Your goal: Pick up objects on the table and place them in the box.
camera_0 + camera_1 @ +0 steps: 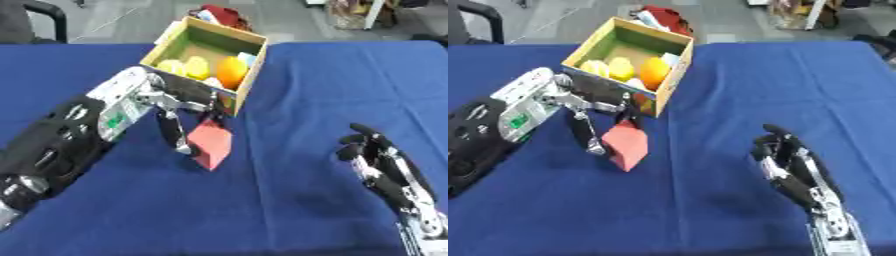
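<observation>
A red block (211, 144) is held tilted above the blue table just in front of the box's near corner. My left hand (178, 107) comes in from the lower left; its thumb and fingers pinch the block's left and top edges. The wooden box (248, 75) sits at the table's far middle and holds yellow fruits (186, 67) and an orange (232, 71). My right hand (785, 159) hovers open near the lower right, fingers up, holding nothing.
The blue cloth (350, 90) covers the whole table. A red object (225, 15) lies behind the box at the far edge. A black chair (35, 20) stands beyond the table's far left corner.
</observation>
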